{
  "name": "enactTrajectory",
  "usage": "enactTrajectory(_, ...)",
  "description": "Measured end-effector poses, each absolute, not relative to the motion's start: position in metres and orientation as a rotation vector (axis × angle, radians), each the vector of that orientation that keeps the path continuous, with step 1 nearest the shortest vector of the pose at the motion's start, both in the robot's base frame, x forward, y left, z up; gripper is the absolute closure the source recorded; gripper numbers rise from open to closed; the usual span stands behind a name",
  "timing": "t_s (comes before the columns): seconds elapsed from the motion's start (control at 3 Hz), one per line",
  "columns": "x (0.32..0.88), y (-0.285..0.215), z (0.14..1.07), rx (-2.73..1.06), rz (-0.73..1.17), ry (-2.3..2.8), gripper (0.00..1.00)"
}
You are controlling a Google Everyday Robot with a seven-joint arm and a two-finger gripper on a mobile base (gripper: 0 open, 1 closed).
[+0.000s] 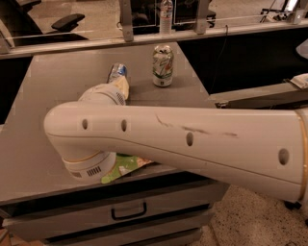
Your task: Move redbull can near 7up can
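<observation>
The redbull can (117,72), slim and silver-blue, is tilted over the grey table (53,81), left of the 7up can (162,65). The 7up can is white and green and stands upright near the table's back edge. My gripper (119,82) is just below the redbull can, at the end of the round white wrist (102,95). A yellowish finger (123,89) lies against the can's lower part, which is hidden. The gap between the two cans is about one can's width.
My thick white arm (192,139) crosses the front of the table and hides most of a green snack bag (122,166). Drawers (129,211) sit under the table front. A water bottle (166,9) stands on the counter behind.
</observation>
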State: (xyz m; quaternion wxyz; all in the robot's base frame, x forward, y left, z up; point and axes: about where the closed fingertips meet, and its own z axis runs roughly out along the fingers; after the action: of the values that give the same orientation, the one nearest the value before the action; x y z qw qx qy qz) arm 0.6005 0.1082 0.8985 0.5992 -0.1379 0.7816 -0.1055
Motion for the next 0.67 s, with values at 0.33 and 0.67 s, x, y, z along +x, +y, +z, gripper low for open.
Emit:
enactTrajectory(0.33, 0.583, 0.083, 0.9, -0.253, -0.359, 1.826, 1.0)
enactTrajectory(0.67, 0.572, 0.062, 0.893, -0.185, -0.423, 1.862, 0.84)
